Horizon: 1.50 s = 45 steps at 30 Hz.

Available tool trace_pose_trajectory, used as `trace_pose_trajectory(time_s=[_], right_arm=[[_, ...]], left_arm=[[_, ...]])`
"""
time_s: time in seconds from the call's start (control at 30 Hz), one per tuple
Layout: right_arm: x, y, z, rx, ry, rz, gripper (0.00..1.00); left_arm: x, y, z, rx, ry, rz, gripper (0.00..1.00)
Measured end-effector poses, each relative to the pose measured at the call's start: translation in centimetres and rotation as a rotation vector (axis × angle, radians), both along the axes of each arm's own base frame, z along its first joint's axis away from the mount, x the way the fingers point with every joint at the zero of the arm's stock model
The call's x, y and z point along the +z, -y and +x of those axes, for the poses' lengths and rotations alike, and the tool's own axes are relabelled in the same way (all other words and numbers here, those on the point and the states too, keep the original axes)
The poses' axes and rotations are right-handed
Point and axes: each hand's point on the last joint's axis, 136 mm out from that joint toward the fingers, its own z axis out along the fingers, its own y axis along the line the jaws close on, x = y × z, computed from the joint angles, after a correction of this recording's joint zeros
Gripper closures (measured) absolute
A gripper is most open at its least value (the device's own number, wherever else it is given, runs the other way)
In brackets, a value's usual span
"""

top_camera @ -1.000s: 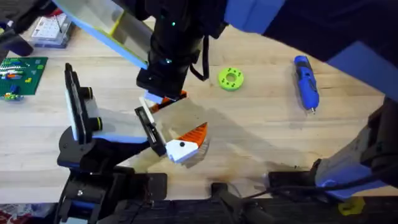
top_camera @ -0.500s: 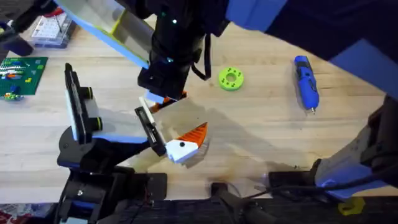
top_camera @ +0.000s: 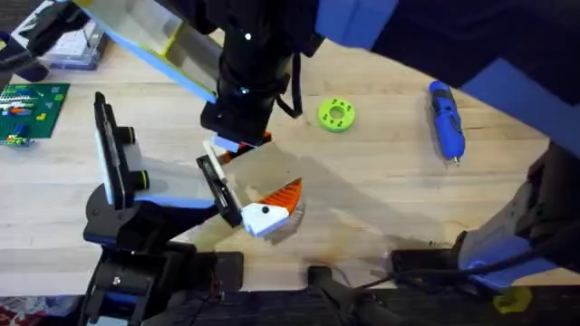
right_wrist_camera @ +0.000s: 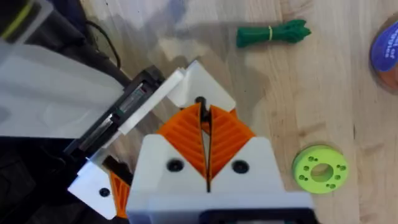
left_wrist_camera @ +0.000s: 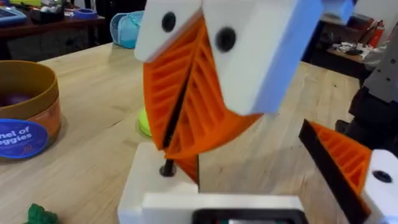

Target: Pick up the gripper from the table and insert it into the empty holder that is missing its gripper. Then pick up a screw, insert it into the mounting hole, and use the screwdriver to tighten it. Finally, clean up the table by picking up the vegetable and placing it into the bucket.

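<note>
Between the tips of my right gripper (right_wrist_camera: pixel 205 115), which is pinched nearly closed, sits a small black screw (left_wrist_camera: pixel 166 169), held upright with its point downward. Directly beneath it is the gripper piece (right_wrist_camera: pixel 186 78). It looks seated on the black holder (top_camera: pixel 217 186), its white body touching the bracket, so I judge this to be the step of starting the screw in the mounting hole.

The screw is tiny, light, stiff and smooth. My ribbed pads have only a slight hold on it, and any sideways nudge could tilt it or flick it out, so it wants a straight descent. The gripper piece is rigid plastic and could shift on the holder if pressed off-centre.

Just beside it, on the same holder, stands the other mounted finger (top_camera: pixel 267 213). Near my gripper lies a lime ring (right_wrist_camera: pixel 320 171). The vegetable (right_wrist_camera: pixel 272 34), stiff and light, lies a little farther off, with the bucket (left_wrist_camera: pixel 46 115) near it. The screwdriver (top_camera: pixel 445 118) rests well apart on the counter (top_camera: pixel 381 181). It is hard and round-bodied, so I would take it mid-barrel.
</note>
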Motion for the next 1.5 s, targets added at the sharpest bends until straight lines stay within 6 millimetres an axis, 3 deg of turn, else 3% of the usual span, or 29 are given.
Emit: trace_pose_trajectory(time_s=[1.07, 1.5], right_arm=[[0.5, 0.1, -0.1, 0.0, 0.001, 0.002, 0.998], [0.0, -1.0, 0.2, 0.008, 0.009, 0.014, 0.998]], left_arm=[[0.0, 0.0, 0.0, -0.001, 0.001, 0.0, 0.014], [0.0, 0.0, 0.0, 0.002, 0.0, 0.0, 0.014]])
